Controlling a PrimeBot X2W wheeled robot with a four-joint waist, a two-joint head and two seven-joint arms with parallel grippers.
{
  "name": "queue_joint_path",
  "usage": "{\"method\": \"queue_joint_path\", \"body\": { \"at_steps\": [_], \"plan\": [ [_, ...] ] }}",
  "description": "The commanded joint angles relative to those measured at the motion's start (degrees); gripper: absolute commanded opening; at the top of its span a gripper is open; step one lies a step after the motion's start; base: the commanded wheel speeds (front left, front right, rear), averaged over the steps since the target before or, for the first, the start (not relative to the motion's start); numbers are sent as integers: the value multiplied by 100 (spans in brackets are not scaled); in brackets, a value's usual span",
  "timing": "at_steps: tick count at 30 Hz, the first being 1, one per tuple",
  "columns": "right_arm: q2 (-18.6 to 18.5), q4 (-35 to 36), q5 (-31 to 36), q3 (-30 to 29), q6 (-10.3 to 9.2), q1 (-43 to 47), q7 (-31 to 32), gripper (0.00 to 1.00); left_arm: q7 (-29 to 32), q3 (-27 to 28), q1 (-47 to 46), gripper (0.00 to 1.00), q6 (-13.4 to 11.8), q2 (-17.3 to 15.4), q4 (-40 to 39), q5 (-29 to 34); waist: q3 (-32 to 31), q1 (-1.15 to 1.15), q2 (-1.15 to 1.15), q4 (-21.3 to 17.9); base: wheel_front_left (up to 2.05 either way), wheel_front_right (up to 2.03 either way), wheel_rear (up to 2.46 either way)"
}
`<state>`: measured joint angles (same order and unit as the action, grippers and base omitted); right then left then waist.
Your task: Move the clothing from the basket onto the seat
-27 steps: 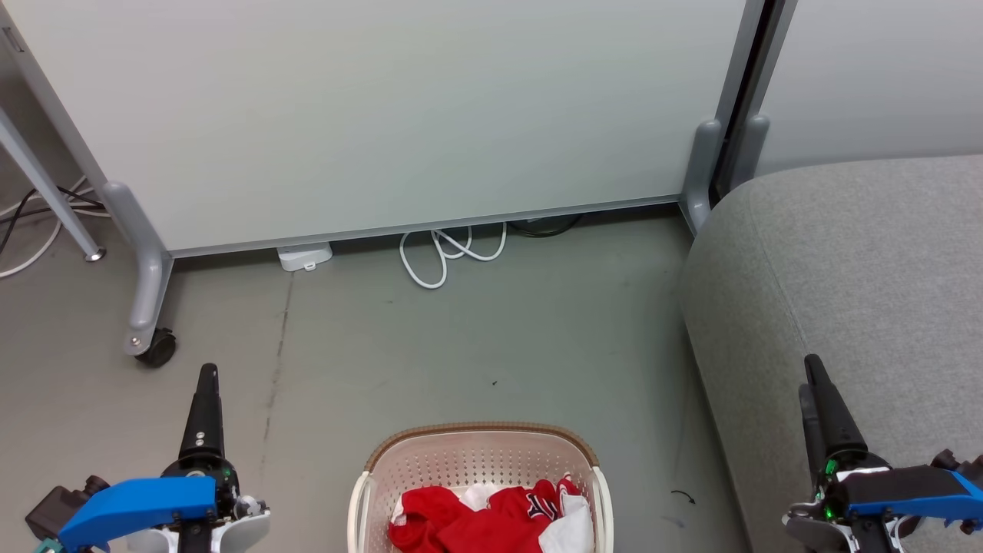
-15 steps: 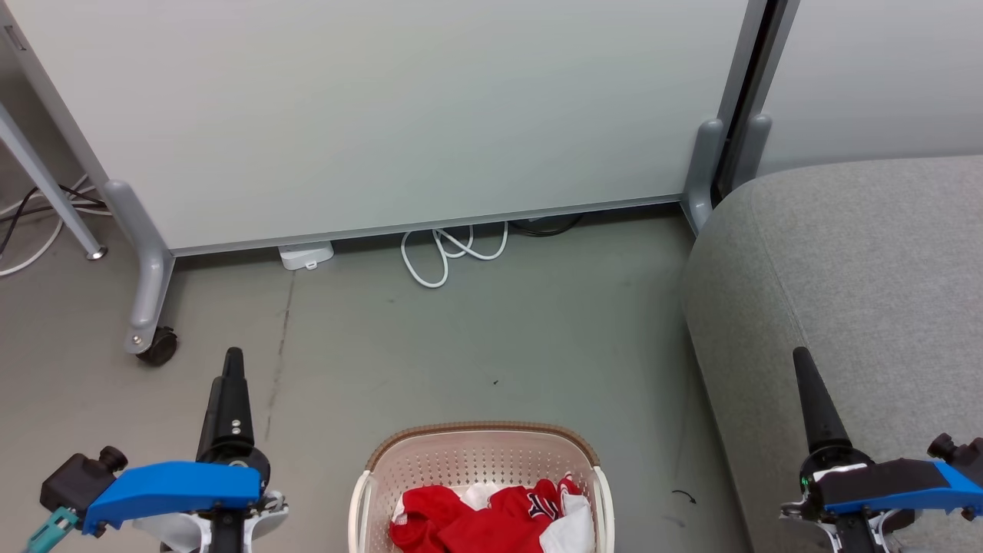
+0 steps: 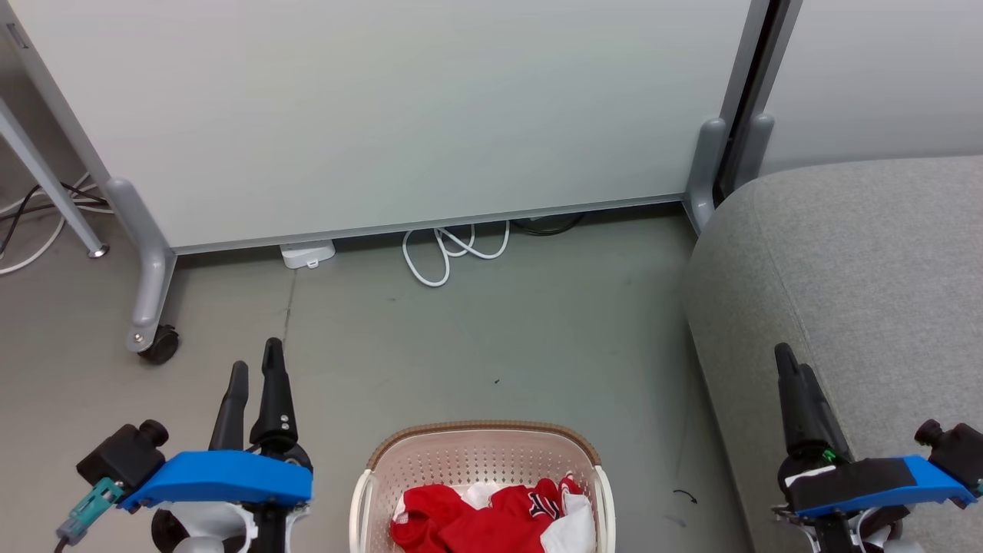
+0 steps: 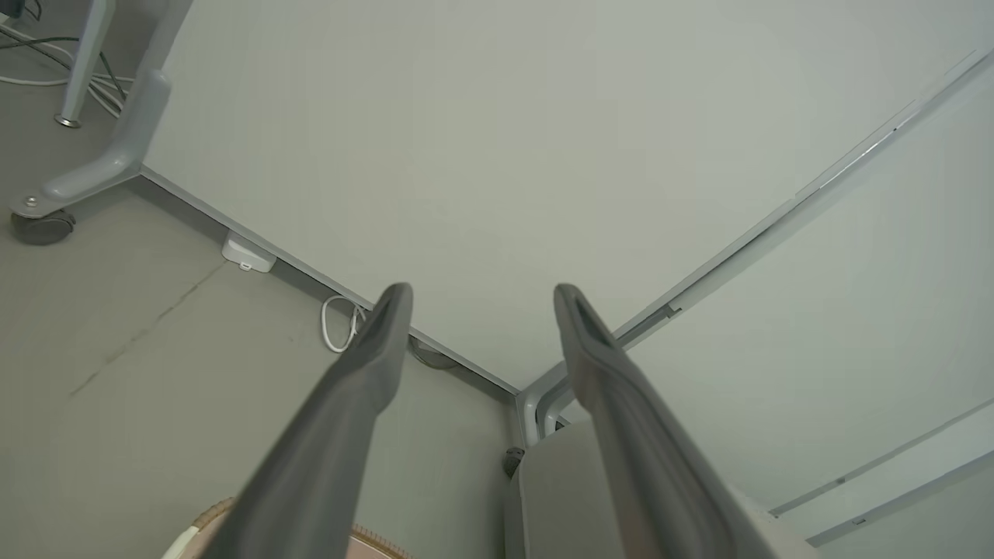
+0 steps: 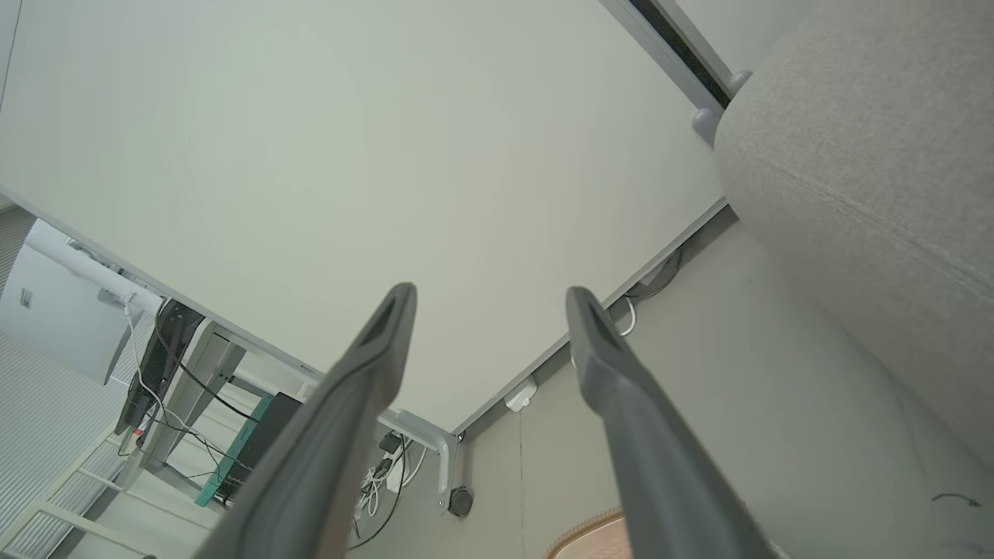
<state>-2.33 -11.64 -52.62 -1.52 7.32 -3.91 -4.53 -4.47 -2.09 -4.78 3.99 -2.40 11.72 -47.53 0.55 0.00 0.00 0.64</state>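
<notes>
The cream basket (image 3: 481, 444) with a brown rim stands on the floor at the bottom centre of the head view, with red and white clothing (image 3: 491, 519) heaped inside. Its rim (image 4: 203, 519) peeks into the left wrist view and again into the right wrist view (image 5: 586, 537). The big light-grey seat (image 3: 860, 261) fills the right side. My left gripper (image 3: 256, 359) hangs open left of the basket, holding nothing. My right gripper (image 3: 791, 364) is open over the seat's near edge, also with nothing in it. In each wrist view the fingers (image 4: 373, 349) (image 5: 606, 365) stand well apart.
A pale partition panel (image 3: 384, 115) on castor feet (image 3: 157, 346) runs across the back. A white cable loop (image 3: 445, 257) and a small white box (image 3: 307, 253) lie at its base. More cables (image 3: 31, 223) trail at far left.
My left gripper has moved right toward the basket and turned, so both fingers show apart. My right gripper has shifted slightly left and up. Basket and clothing have not moved.
</notes>
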Motion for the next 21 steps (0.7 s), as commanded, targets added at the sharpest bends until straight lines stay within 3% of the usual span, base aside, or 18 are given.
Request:
{"method": "queue_joint_path", "body": {
  "at_steps": [1,21],
  "plan": [
    [-39,94,187,24,15,-124,-56,100,-60,-52,-147,100,-38,-44,-49,274,0,0,0,3,0,0,0],
    [-50,154,1467,182,16,-130,-379,100,-383,-414,-195,100,-174,-61,-56,1768,12,0,0,38,0,0,0]
  ]
}}
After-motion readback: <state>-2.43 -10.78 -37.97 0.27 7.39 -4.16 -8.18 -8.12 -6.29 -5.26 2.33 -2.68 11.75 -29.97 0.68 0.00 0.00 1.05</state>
